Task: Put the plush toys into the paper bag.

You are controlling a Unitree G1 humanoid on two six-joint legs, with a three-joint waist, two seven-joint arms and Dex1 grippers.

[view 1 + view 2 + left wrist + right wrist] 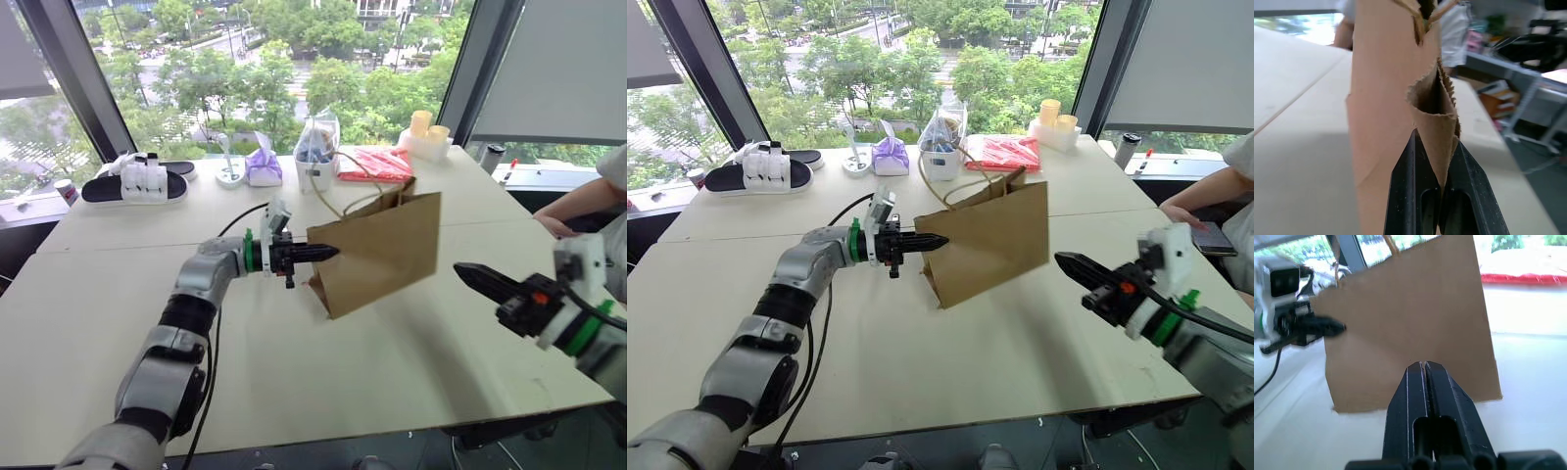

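R claw (468, 274) shut, paper bag (382, 250) tilted, L claw (328, 253) pinching edge

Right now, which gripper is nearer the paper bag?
Left. The left gripper is shut on the paper bag's side edge; the right gripper hangs apart off its other side.

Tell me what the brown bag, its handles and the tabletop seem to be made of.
Paper bag: matte brown kraft paper, judging by its sharp creases and the serrated top edge at the left gripper. Handles: thin pale looped cord, probably twisted paper or string. Table: smooth off-white surface with a faint sheen, likely laminate; cannot tell for sure.
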